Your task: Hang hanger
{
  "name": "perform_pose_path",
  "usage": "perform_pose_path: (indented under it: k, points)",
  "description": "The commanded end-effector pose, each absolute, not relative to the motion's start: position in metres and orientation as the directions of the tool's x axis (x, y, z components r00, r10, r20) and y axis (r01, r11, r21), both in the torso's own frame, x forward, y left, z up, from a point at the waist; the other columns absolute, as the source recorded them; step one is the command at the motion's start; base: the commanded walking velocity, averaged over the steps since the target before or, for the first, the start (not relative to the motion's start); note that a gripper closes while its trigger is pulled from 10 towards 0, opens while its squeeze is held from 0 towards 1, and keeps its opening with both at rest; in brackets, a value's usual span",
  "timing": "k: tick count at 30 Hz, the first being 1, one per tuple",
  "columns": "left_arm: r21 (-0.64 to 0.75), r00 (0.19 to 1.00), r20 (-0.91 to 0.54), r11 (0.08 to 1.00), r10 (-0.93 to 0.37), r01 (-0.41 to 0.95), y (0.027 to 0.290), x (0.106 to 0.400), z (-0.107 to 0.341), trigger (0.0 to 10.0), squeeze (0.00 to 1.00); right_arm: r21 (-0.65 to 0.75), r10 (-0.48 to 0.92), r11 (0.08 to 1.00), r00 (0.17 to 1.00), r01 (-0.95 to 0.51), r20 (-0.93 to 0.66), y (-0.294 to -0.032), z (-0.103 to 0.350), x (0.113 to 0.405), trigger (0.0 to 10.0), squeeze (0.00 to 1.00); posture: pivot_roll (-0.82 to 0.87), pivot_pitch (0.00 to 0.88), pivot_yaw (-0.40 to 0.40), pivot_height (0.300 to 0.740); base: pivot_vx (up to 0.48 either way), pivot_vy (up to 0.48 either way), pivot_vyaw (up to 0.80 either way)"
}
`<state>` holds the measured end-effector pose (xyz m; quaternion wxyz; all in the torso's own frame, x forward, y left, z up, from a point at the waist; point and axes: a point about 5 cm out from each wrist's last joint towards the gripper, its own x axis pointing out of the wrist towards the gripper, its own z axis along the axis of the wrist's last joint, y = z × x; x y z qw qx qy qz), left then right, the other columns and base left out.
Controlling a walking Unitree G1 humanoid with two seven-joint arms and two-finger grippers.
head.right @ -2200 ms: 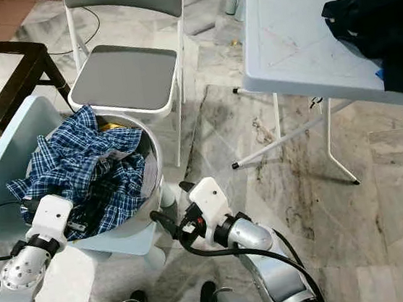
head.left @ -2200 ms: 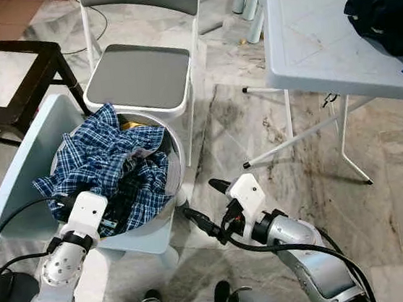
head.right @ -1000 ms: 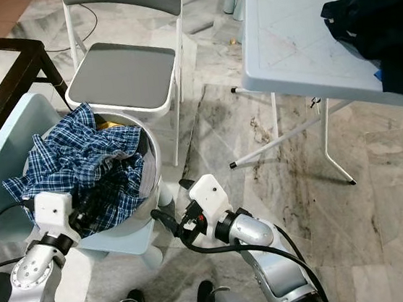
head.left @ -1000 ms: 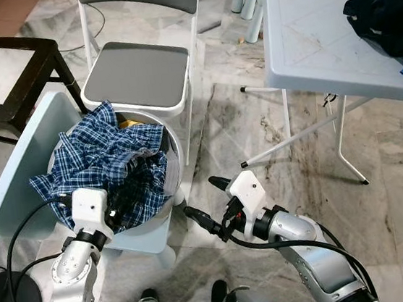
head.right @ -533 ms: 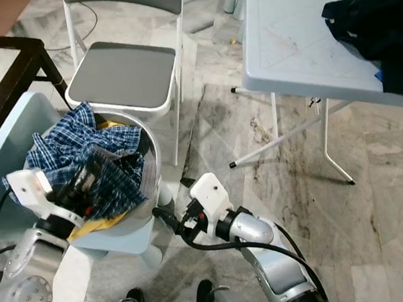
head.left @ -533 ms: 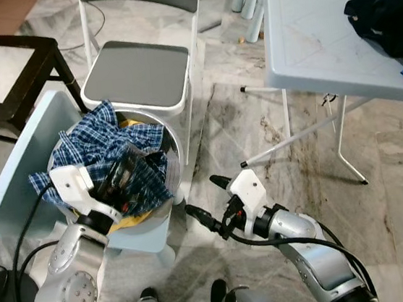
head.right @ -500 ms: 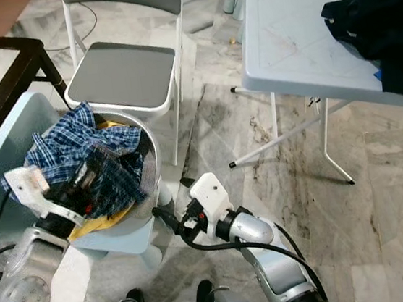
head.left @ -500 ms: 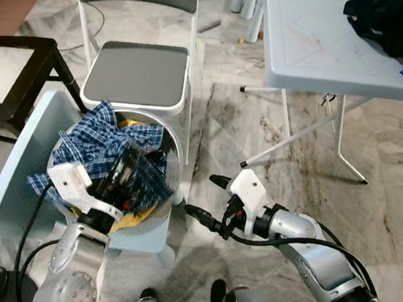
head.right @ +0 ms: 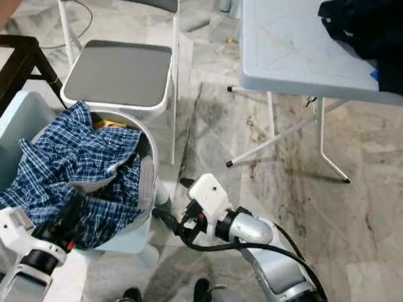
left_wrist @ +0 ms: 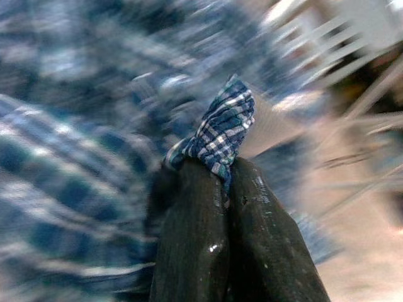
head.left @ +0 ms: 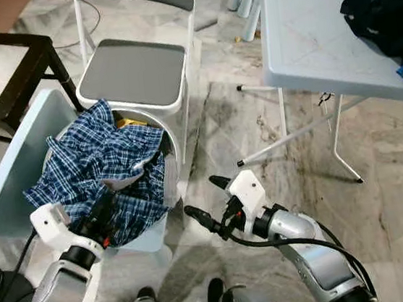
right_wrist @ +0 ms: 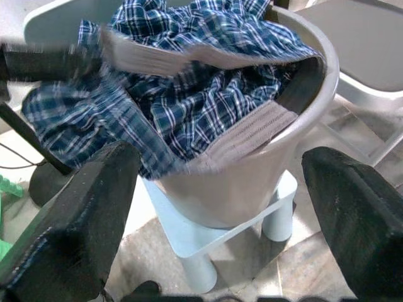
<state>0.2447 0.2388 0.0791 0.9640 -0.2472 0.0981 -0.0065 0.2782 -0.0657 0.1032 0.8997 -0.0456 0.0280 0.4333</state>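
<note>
Blue plaid shirt (head.left: 94, 170) crumpled in grey basket (head.right: 146, 178), fold pinched.

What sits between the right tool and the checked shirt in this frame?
In the right wrist view, the gray bucket's wall stands between the open right tool and the checked shirt heaped inside; the left tool pinches the shirt.

Plaid shirt (left_wrist: 75, 126) smeared by motion blur; dark clothes (head.left: 389, 6) cut by the edge.
</note>
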Motion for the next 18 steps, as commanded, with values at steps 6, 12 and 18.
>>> perform_pose_path:
  k: [6, 12, 18]
  points:
    - [-0.259, 0.970, -0.245, 0.963, 0.010, -0.075, 0.245, 0.237, 0.065, 10.0, 1.00, -0.054, 0.780, 0.613, 0.614, -0.789, -0.119, -0.066, 0.095, 0.273, 10.0, 0.00, 0.30, 0.324, -0.155, 0.740, 0.000, 0.000, 0.00]
    - [-0.070, 0.990, -0.131, 0.997, -0.047, 0.038, 0.242, 0.244, 0.088, 10.0, 1.00, -0.056, 0.778, 0.615, 0.617, -0.786, -0.120, -0.066, 0.095, 0.273, 10.0, 0.00, 0.30, 0.321, -0.151, 0.740, 0.000, 0.000, 0.00]
    - [0.051, 0.997, -0.027, 0.996, -0.072, 0.073, 0.244, 0.242, 0.104, 10.0, 1.00, -0.055, 0.778, 0.615, 0.617, -0.786, -0.116, -0.065, 0.095, 0.273, 10.0, 0.00, 0.31, 0.321, -0.149, 0.740, 0.000, 0.000, 0.00]
